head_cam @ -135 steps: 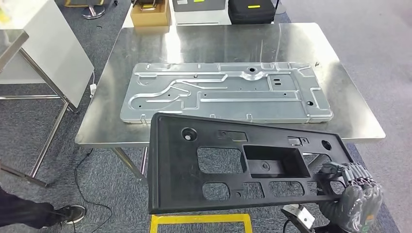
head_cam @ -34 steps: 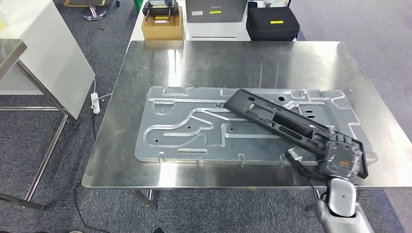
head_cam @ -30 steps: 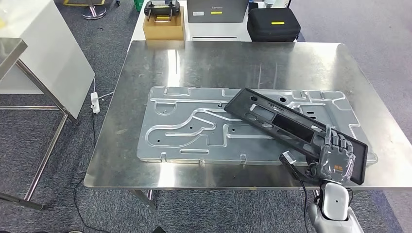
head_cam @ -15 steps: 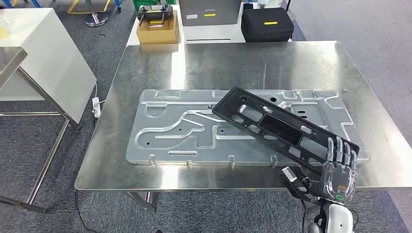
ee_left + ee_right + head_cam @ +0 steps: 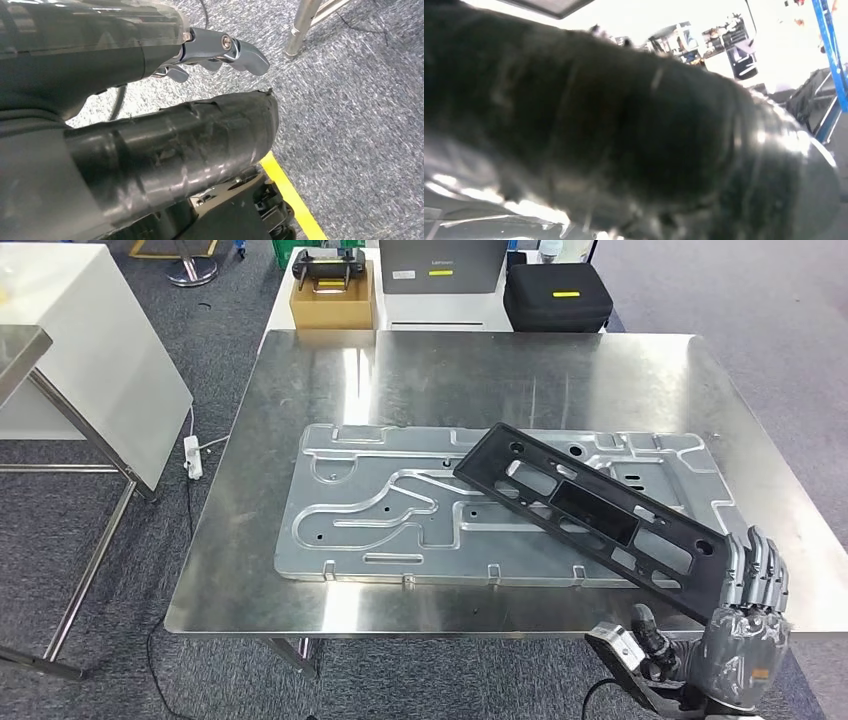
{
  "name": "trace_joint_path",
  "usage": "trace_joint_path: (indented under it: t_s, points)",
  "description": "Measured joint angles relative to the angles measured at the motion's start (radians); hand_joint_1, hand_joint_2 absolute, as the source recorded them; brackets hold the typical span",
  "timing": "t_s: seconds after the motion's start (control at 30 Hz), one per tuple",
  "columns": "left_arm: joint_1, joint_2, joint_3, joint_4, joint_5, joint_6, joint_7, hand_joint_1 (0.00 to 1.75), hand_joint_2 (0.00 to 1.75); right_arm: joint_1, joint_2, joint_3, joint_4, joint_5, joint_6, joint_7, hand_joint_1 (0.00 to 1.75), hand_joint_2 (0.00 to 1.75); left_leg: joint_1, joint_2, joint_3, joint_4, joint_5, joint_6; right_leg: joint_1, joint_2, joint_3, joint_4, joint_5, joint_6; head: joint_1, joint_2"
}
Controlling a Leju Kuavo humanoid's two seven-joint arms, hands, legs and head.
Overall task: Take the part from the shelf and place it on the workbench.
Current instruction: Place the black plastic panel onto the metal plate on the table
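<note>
One hand, the right hand (image 5: 742, 640), sits nearest in the head view, at the near right corner of the worktop (image 5: 480, 370), just off its front edge. Its fingers (image 5: 752, 570) stand straight and slightly spread, pointing away from the robot, and hold nothing; their tips lie just beside the near end of the black part (image 5: 590, 512), and I cannot tell whether they touch it. In the right wrist view a dark, blurred surface lies close against the lens.

Hanging low, the left hand (image 5: 210, 50) appears in its wrist view above grey carpet (image 5: 360, 115), its dark grey fingers (image 5: 240, 50) held open with nothing between them. A strip of yellow floor tape (image 5: 290, 195) runs across the carpet near it, and a metal leg (image 5: 302, 25) stands further off.

Next comes the black part itself, a long flat frame with several cut-out windows. It lies slantwise on the worktop, its near end by the front right edge and its far end toward the middle, resting across the right portion of a large grey metal panel (image 5: 400, 505) with raised channels.

Beyond the worktop stand a brown cardboard box (image 5: 332, 295), a grey laptop (image 5: 440, 265) and a black case (image 5: 557, 295). To the far left is a white table (image 5: 90, 350), and a white power strip (image 5: 192, 453) lies on the carpet beside it.
</note>
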Motion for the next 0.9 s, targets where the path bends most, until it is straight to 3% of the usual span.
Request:
trace_joint_path:
  t_s: [0.07,0.1,0.2,0.27,0.33,0.4,0.47,0.53,0.57,0.6,0.67,0.73,0.77,0.9]
  points:
    - [0.001,0.000,0.005,0.000,0.004,0.012,0.004,0.00,0.00,0.012,0.014,0.000,-0.021,-0.095,0.000,-0.056,0.00,1.31,-0.001,0.000,-0.001,0.002,-0.001,0.000,-0.001,0.000,-0.031,0.064,-0.011,0.004,0.000,0.000]
    - [0.002,0.000,0.008,0.000,0.005,0.022,0.007,0.00,0.00,0.017,0.022,0.000,-0.035,-0.153,0.000,-0.089,0.00,1.75,-0.001,0.000,-0.001,0.004,-0.002,0.000,-0.001,0.000,-0.021,0.045,0.009,0.004,0.000,0.000]
    - [0.001,-0.001,0.011,0.000,0.006,0.055,0.017,0.00,0.00,0.025,0.046,0.001,-0.080,-0.288,0.001,-0.165,0.00,1.75,-0.003,-0.001,0.000,0.012,-0.009,-0.007,0.000,0.000,0.072,-0.143,0.096,-0.004,0.000,0.000]
    - [0.000,-0.001,0.012,0.000,0.005,0.068,0.021,0.00,0.00,0.030,0.058,0.005,-0.100,-0.335,0.001,-0.184,0.00,1.75,-0.006,-0.002,-0.002,0.017,-0.012,-0.017,0.005,0.001,0.100,-0.206,0.109,-0.013,0.000,0.000]
    - [-0.001,-0.001,0.013,0.000,0.006,0.076,0.024,0.00,0.00,0.031,0.065,0.014,-0.106,-0.365,0.002,-0.183,0.00,1.75,-0.006,-0.002,-0.003,0.015,-0.012,-0.027,0.007,0.002,0.099,-0.209,0.112,-0.024,-0.001,0.000]
    - [-0.002,-0.001,0.013,0.000,0.007,0.080,0.024,0.00,0.00,0.027,0.066,0.029,-0.104,-0.386,0.003,-0.179,0.00,1.75,-0.004,-0.002,-0.009,0.034,-0.030,-0.037,0.004,0.001,0.101,-0.215,0.117,-0.036,-0.001,0.000]
    - [-0.003,-0.001,0.013,0.000,0.008,0.083,0.025,0.00,0.00,0.022,0.067,0.043,-0.100,-0.398,0.004,-0.178,0.00,1.75,-0.002,-0.002,-0.044,0.118,-0.088,-0.044,0.002,-0.002,0.100,-0.219,0.122,-0.046,-0.001,0.000]
    - [-0.003,-0.001,0.014,0.000,0.008,0.085,0.027,0.00,0.00,0.020,0.068,0.055,-0.094,-0.403,0.005,-0.178,0.00,1.75,0.000,-0.001,-0.097,0.243,-0.149,-0.047,0.004,-0.004,0.095,-0.219,0.124,-0.050,-0.001,0.000]
    - [-0.002,-0.001,0.014,0.000,0.007,0.086,0.029,0.00,0.00,0.020,0.068,0.059,-0.090,-0.405,0.006,-0.178,0.00,1.75,0.000,-0.001,-0.111,0.281,-0.159,-0.048,0.004,-0.005,0.093,-0.218,0.125,-0.051,-0.001,0.000]
    - [-0.001,-0.001,0.014,0.000,0.007,0.087,0.030,0.00,0.00,0.020,0.068,0.063,-0.087,-0.407,0.006,-0.178,0.00,1.75,0.000,-0.001,-0.108,0.282,-0.149,-0.048,0.005,-0.005,0.092,-0.217,0.125,-0.051,-0.001,0.000]
    - [-0.001,-0.001,0.014,0.000,0.007,0.087,0.033,0.00,0.00,0.020,0.068,0.069,-0.082,-0.413,0.007,-0.178,0.00,1.75,0.000,-0.001,-0.049,0.175,-0.086,-0.043,0.005,-0.005,0.092,-0.213,0.126,-0.051,-0.001,0.000]
    - [-0.002,-0.001,0.015,0.000,0.008,0.088,0.034,0.00,0.00,0.020,0.068,0.075,-0.080,-0.418,0.008,-0.178,0.00,1.75,-0.002,-0.002,0.010,0.054,-0.042,-0.037,0.007,-0.005,0.090,-0.208,0.127,-0.046,-0.001,0.000]
    - [-0.003,-0.001,0.015,0.000,0.008,0.088,0.035,0.00,0.00,0.020,0.068,0.078,-0.079,-0.420,0.007,-0.178,0.00,1.75,-0.003,-0.002,0.023,0.024,-0.036,-0.034,0.008,-0.004,0.087,-0.206,0.128,-0.041,-0.001,0.000]
    - [-0.001,-0.001,0.015,0.000,0.009,0.088,0.035,0.00,0.00,0.028,0.068,0.083,-0.075,-0.427,0.007,-0.177,0.00,1.75,-0.003,-0.001,0.020,0.005,-0.020,-0.014,0.007,-0.002,0.079,-0.200,0.127,-0.016,-0.001,0.000]
